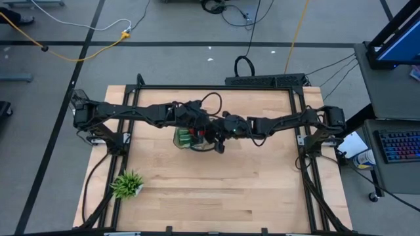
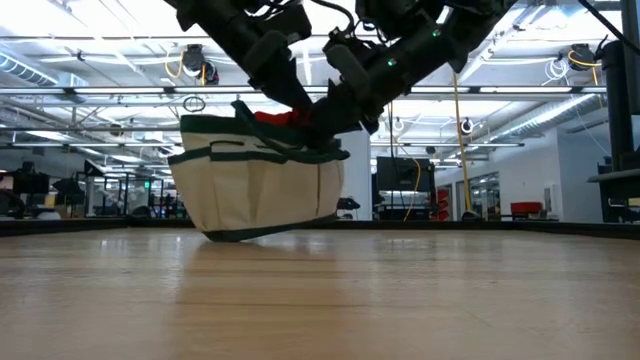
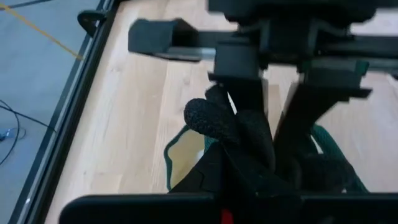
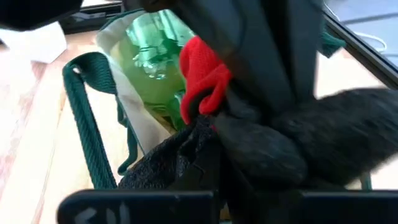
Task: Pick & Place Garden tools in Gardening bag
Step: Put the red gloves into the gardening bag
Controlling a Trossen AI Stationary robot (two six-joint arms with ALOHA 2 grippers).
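The cream gardening bag [image 2: 255, 185] with dark green trim stands mid-table [image 1: 186, 139]. One end of its bottom [image 2: 215, 235] is on the wood and the other end is a little raised. A green spray bottle [image 4: 152, 68] sits inside it. A red-and-black glove [image 2: 278, 117] is at the bag's mouth. Both grippers meet there: my left gripper [image 1: 201, 128] is shut on the glove and my right gripper [image 1: 218, 136] on the bag's rim or handle. The other garden tools are hidden or out of view. My left gripper pinches the glove's black textured part [image 3: 214, 121] between its two fingers, slanting down from the table's left over the bag's mouth. The fabric bunches at the fingers and hides the exact spot. My right gripper pinches the bag's green rim or handle at the raised end. It slants down from the table's right. The glove sits above the bag's open top, beside the spray bottle.
A spiky green plant tuft [image 1: 127, 185] stands near the table's front left corner. Dark frame rails [image 1: 308, 164] run along both sides of the table. Bare wood lies in front of the bag [image 1: 223, 190]. The bag's green handle loop [image 4: 87, 118] hangs at its side.
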